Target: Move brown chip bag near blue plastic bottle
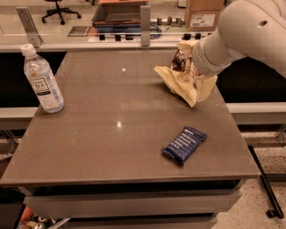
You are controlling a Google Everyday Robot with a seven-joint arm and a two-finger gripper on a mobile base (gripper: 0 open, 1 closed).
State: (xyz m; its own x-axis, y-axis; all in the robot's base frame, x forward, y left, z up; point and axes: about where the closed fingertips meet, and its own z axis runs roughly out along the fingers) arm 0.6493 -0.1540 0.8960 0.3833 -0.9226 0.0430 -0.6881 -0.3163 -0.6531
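Grey-brown and glossy, the table (111,147) in front of you carried three things, with a counter behind it and a cardboard box (203,13) bearing a white label whose print you could not read. An office chair (58,9) stood on the floor at the far left.

Your brown chip bag (181,85) sat at the table's far right, crumpled, its cream-yellow lower part spread on the surface and its dark brown top raised against the end of the white arm (241,31). Any lettering on the bag was too creased to read.

The gripper (190,67) was right at the bag's upper part, tucked behind the wrist and the bag; you could not tell whether it was clamped on the bag or released.

The blue plastic bottle (42,80) stood upright at the far left edge of the table, white cap on, well apart from the bag. Its white label showed dark writing, too blurred to make out.

A small dark blue wrapped bar (184,144) lay flat near the front right, white print on it illegible, apart from both bag and bottle.
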